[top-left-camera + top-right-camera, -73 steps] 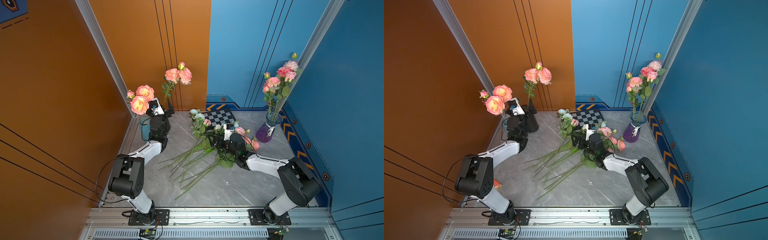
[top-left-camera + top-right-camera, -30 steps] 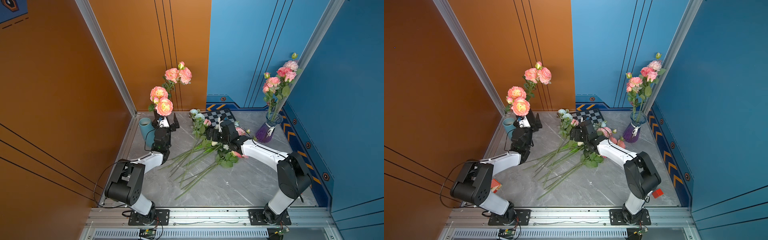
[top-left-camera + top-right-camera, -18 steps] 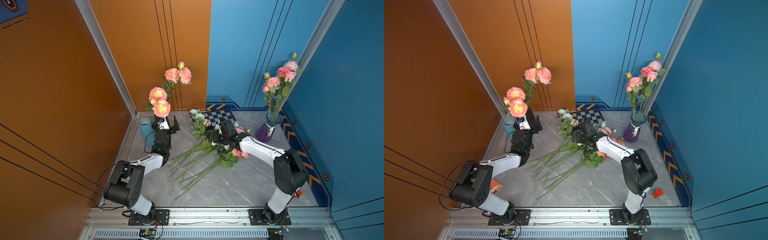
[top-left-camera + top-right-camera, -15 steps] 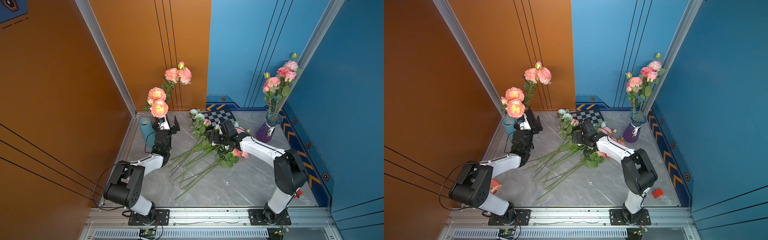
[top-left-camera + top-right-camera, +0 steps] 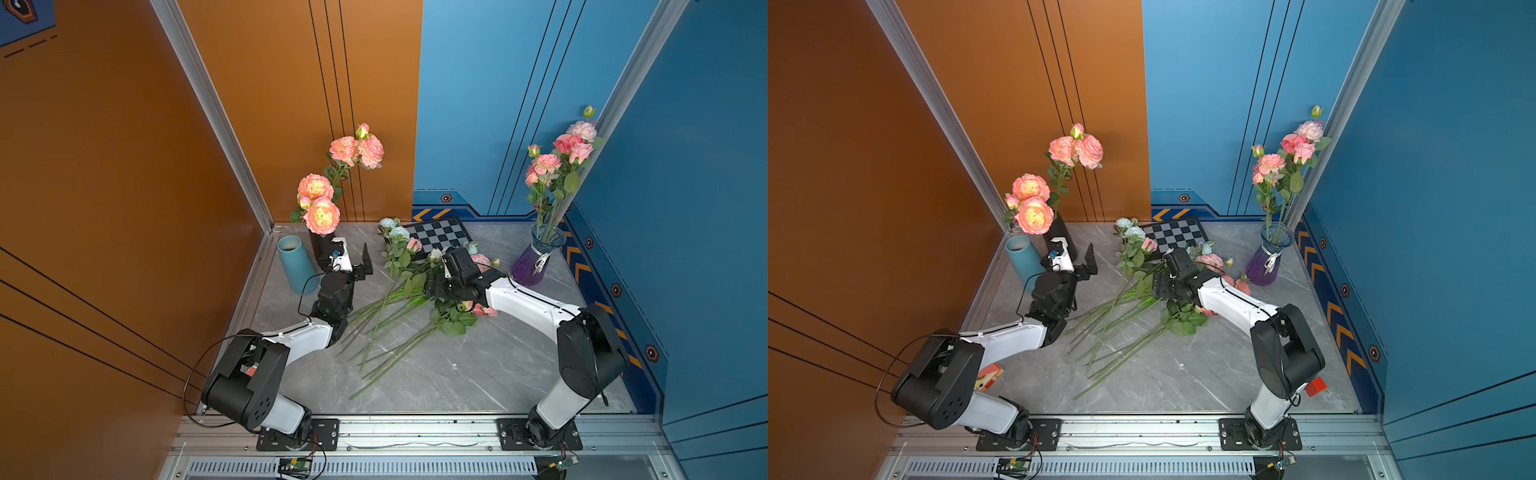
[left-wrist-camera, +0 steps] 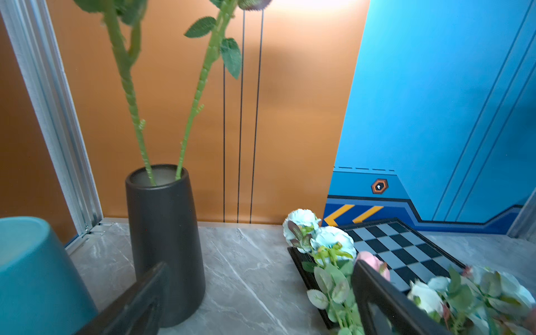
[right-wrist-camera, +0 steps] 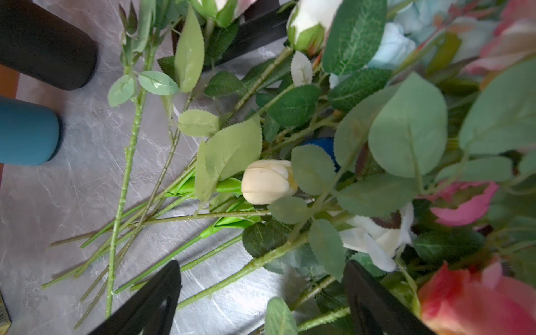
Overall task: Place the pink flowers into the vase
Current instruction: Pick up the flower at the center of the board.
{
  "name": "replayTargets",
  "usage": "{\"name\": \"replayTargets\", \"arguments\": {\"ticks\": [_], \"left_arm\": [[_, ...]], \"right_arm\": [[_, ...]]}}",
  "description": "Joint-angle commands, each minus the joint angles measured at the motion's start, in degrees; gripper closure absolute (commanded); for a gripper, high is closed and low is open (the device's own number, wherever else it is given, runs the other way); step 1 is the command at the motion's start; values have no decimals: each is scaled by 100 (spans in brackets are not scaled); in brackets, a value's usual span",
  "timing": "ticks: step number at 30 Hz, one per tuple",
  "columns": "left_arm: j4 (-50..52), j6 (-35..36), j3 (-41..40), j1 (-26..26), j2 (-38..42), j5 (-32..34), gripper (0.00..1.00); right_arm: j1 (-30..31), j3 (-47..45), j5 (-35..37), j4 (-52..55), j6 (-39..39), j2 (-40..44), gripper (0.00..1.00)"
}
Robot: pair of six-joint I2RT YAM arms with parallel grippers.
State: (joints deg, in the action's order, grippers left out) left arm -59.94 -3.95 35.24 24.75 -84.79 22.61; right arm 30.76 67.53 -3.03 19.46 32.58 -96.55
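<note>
looks like a robot lab test cell, left arm (image 5: 299,338) and right arm (image 5: 528,305) bolted to an aluminium rail (image 5: 415,429), orange panel (image 5: 291,83) and blue panel (image 5: 478,83) boxing in a marble-look tabletop (image 5: 457,374), checkerboard (image 5: 441,233) lying at the back

1. Two salmon-peach stems (image 5: 318,203) are standing upright in the black vase (image 6: 165,246) at about 10 o'clock on the bench (image 5: 436,374), their full round blooms rising high above its rim.
2. A pink bunch (image 5: 557,162) with green-tipped buds is standing in the clear, purple-tinted glass vase (image 5: 536,257) at about 2 o'clock, leaning slightly toward 1 o'clock.
3. More pink blooms (image 5: 480,262) are lying flat in the leafy heap near the middle, heads pointing toward 1 o'clock and long green stems trailing toward 7 o'clock.
4. A small pink bud (image 5: 414,244) is lying at about 12 o'clock, just beyond that heap.
</note>
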Motion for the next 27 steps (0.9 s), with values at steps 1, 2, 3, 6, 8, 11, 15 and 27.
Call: {"name": "replayTargets", "arguments": {"ticks": [1,2,3,6,8,11,15,27], "left_arm": [[18,122,-156,248,90,200,1],[18,127,-200,335,101,240,1],[18,131,-239,396,103,256,1],[18,131,-330,557,112,288,1],[18,131,-373,656,121,313,1],[18,131,-403,780,130,324,1],[18,137,-404,864,121,307,1],[18,147,-277,1083,-43,131,1]], "right_arm": [[-105,-63,-16,164,212,-133,14],[-135,-34,3,163,218,-199,16],[-156,-13,27,163,236,-248,19],[-219,90,44,159,292,-442,27],[-254,203,40,157,336,-624,31],[-281,309,44,154,413,-822,40],[-281,398,74,141,442,-936,55],[-339,261,210,232,434,-402,77]]}}
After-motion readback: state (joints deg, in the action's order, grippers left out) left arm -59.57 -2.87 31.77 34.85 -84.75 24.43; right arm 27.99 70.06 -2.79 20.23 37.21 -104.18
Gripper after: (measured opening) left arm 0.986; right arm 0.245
